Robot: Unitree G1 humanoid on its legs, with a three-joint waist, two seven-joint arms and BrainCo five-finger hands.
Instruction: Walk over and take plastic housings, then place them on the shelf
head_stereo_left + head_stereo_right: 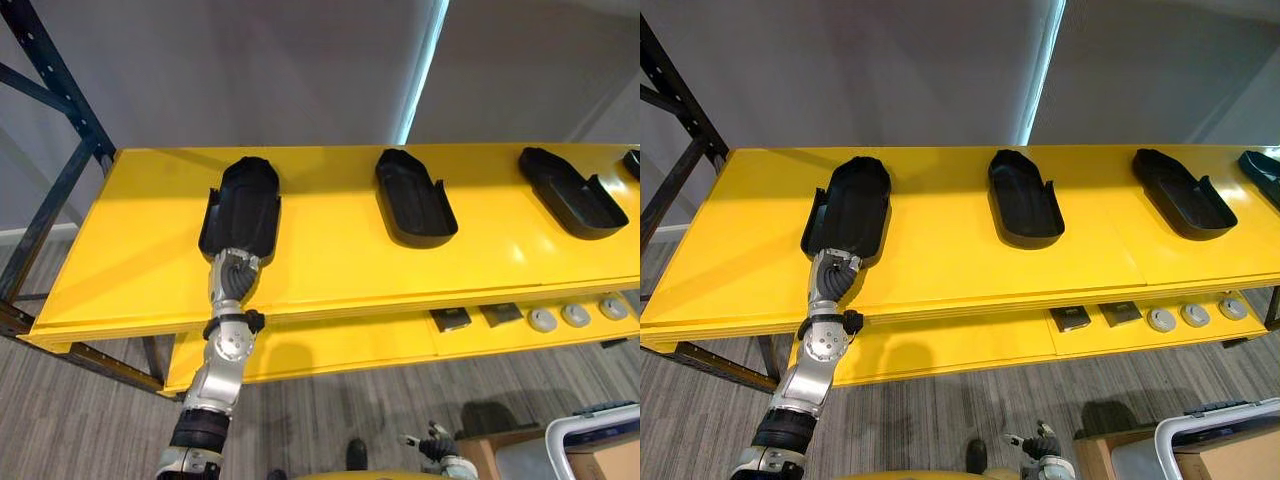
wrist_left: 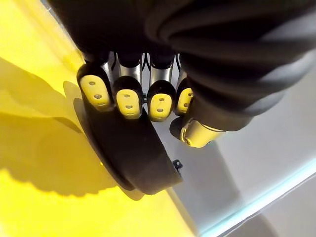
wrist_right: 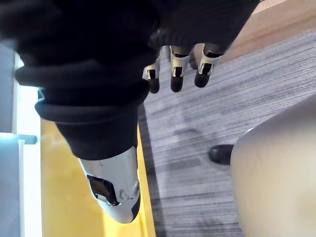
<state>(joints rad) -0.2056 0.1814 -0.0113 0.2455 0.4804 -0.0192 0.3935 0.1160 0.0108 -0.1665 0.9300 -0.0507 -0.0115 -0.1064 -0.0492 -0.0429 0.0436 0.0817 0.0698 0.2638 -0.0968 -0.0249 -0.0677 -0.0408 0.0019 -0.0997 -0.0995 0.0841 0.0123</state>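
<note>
The left hand [image 1: 234, 275] grips the near end of the leftmost plastic housing [image 1: 243, 205], which lies on the yellow shelf [image 1: 330, 270]. Its curled fingers [image 2: 127, 101] show plainly in its wrist view. Right of it lie a second housing [image 1: 412, 198] and a third housing [image 1: 570, 192]. The right hand [image 3: 177, 74] hangs relaxed and empty.

Four black plastic housings sit on the top shelf [image 1: 940, 262]: the left housing [image 1: 848, 208], middle housing [image 1: 1024, 197], right housing [image 1: 1183, 193] and an edge-cut housing [image 1: 1262, 168]. The lower shelf [image 1: 940, 350] carries two dark square parts [image 1: 1071, 318] and three round grey discs [image 1: 1161, 319].
</note>
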